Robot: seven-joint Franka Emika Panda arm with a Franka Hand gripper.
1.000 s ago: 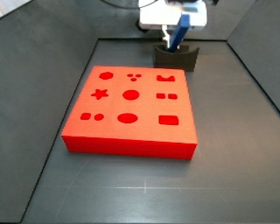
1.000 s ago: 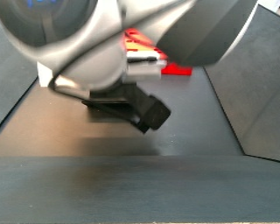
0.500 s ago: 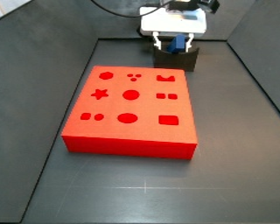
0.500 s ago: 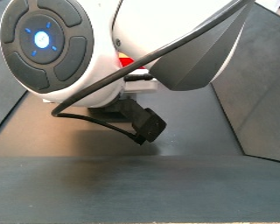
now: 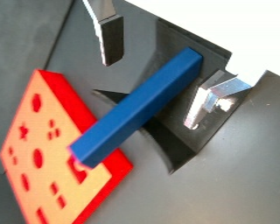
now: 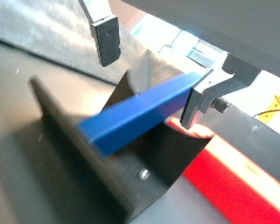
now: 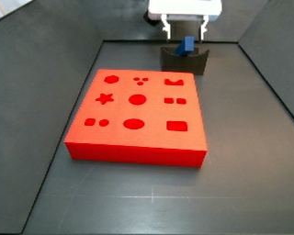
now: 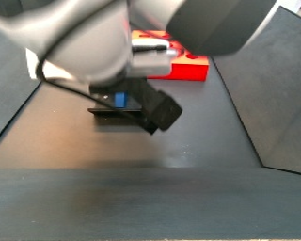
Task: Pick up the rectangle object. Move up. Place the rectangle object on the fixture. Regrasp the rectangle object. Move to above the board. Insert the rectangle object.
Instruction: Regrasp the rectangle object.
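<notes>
While resting in the fixture (image 6: 108, 166) | rectangle object (image 5: 136, 109) seemingly untouched | gripper (image 5: 157, 74) jaws released, straddling it

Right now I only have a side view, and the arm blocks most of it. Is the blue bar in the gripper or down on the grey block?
Observer: Down on the block. Both wrist views show the blue bar leaning in the notch of the fixture.
Operator: Is the gripper shut?
Observer: No. The gripper is open above the fixture, with one of its fingers clearly off the bar.
Operator: Where is the board?
Observer: In a side view the red board lies beside the fixture, with its holes empty.
</notes>
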